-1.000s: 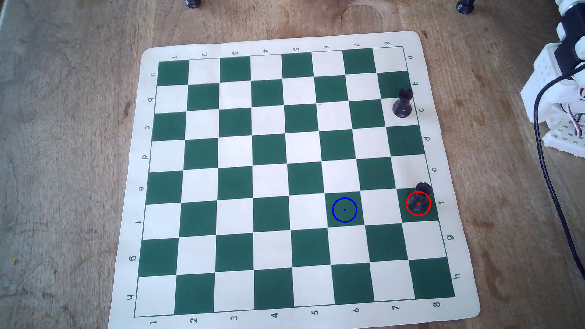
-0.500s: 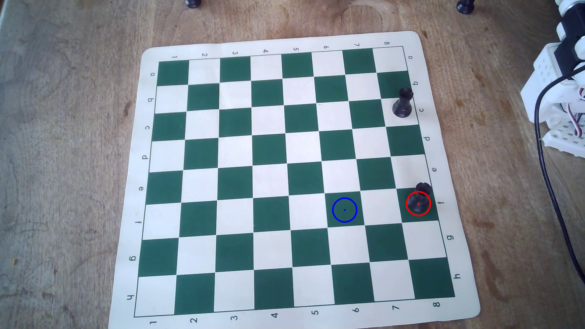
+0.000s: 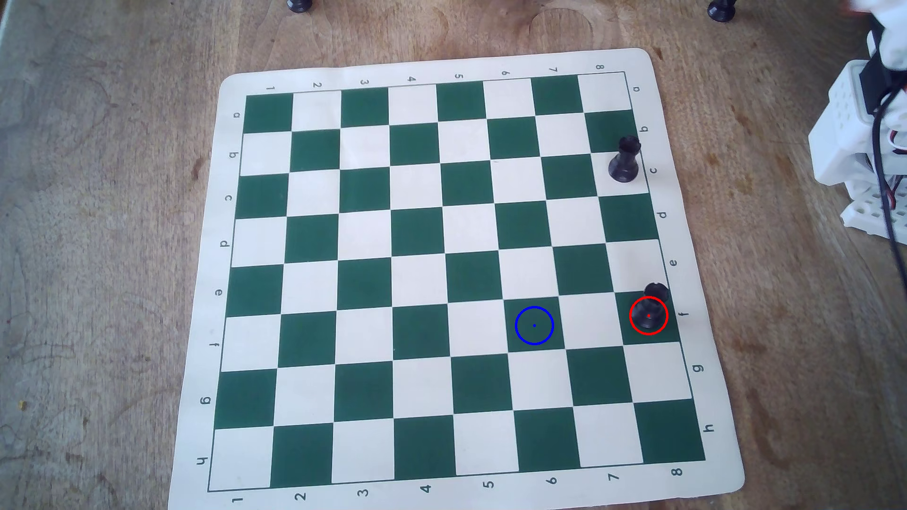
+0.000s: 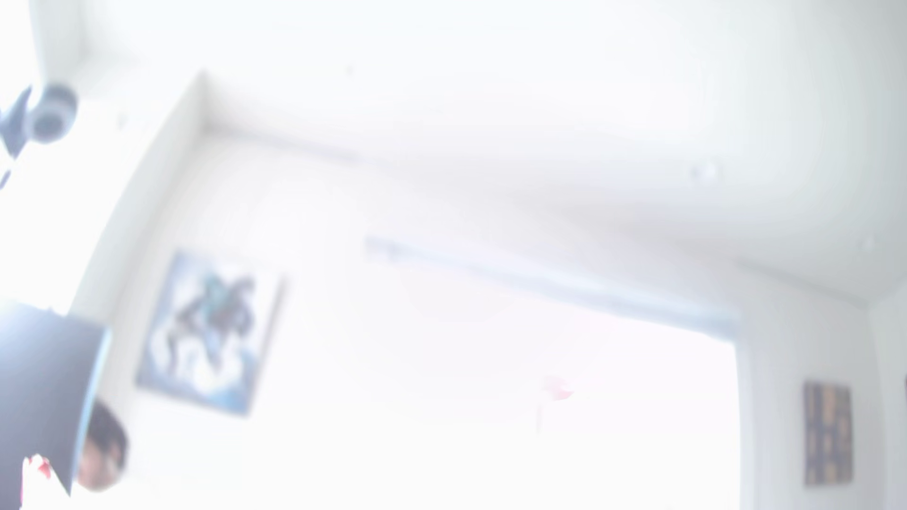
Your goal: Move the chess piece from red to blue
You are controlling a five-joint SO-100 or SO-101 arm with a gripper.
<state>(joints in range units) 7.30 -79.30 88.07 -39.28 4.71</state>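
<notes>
In the overhead view a black rook [image 3: 652,310] stands upright on a green square at the board's right edge, its base inside the red circle [image 3: 648,316]. The blue circle [image 3: 534,325] lies on an empty green square two squares to the left in the same row. A second black rook [image 3: 625,160] stands further up the right edge. Only the white arm base [image 3: 856,132] shows at the right border; the gripper is out of view. The wrist view is blurred and overexposed, aimed at a room's wall and ceiling, and shows no board.
The green and cream chess mat [image 3: 456,279] lies on a wooden table [image 3: 98,245]. Two dark feet [image 3: 299,5] [image 3: 721,10] stand at the top edge. A black cable [image 3: 883,186] hangs beside the arm base.
</notes>
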